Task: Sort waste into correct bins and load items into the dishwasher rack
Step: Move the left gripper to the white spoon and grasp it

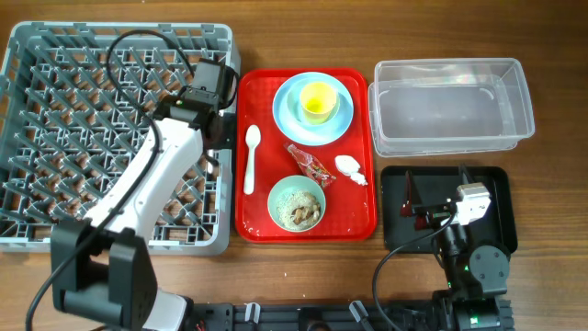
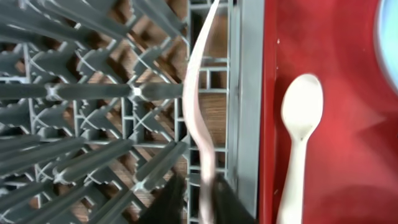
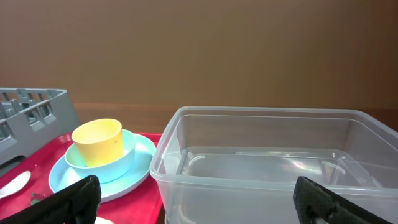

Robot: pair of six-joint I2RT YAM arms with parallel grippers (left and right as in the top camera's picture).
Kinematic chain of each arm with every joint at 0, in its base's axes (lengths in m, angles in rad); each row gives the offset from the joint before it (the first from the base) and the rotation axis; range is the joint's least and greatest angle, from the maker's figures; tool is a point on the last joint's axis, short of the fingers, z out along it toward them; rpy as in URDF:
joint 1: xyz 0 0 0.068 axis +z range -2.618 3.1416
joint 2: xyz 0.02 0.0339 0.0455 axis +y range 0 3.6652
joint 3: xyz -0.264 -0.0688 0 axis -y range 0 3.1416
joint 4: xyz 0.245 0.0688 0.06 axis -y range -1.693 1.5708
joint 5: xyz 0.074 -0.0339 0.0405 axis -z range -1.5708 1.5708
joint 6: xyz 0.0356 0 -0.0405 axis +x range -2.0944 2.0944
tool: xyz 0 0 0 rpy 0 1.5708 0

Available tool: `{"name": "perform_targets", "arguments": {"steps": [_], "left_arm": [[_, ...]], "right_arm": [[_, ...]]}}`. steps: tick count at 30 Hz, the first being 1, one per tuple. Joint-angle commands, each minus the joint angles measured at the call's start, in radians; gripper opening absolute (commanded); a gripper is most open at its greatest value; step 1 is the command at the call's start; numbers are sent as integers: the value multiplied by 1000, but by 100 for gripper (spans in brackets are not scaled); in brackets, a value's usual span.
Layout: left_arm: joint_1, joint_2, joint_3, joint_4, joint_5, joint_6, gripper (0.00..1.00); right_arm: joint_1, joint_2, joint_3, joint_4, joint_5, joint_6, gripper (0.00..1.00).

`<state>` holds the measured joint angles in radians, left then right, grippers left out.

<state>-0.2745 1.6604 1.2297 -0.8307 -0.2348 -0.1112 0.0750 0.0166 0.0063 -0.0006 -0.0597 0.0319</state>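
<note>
The left hand (image 2: 200, 193) is letting go of the fork (image 2: 200, 112), and the fork is hanging edge-on just inside the right wall of the rack (image 1: 138, 245), above the pegs. I am judging that this is the first item going in, because no other dish is showing in the rack. On the red tray (image 1: 363, 221) the spoon (image 1: 250, 158) is lying just beside the rack. The plate (image 1: 285, 101) is carrying a bowl with the cup (image 1: 317, 99) inside it. The second bowl (image 1: 276, 198) is holding the rice and scraps. The wrapper (image 1: 310, 165) and the tissue (image 1: 349, 167) are lying between the two bowls. The tub (image 1: 450, 62) and the black tray (image 1: 496, 184) are holding no waste. The right hand (image 3: 202, 200) is resting over the black tray with its fingers wide apart, gripping nothing. So almost all the work is waiting: all the waste, and every item except the fork.
</note>
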Motion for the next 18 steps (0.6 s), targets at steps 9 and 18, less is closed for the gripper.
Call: {"name": "perform_targets", "arguments": {"steps": [9,18], "left_arm": [[2,-157,99,-82,228,-32,35],[-87,-123,-34,-66,290,-238,14]], "right_arm": [[-5,-3,-1,3,-9,-6,100],[-5,-3,-1,3,-9,-6,100]]}}
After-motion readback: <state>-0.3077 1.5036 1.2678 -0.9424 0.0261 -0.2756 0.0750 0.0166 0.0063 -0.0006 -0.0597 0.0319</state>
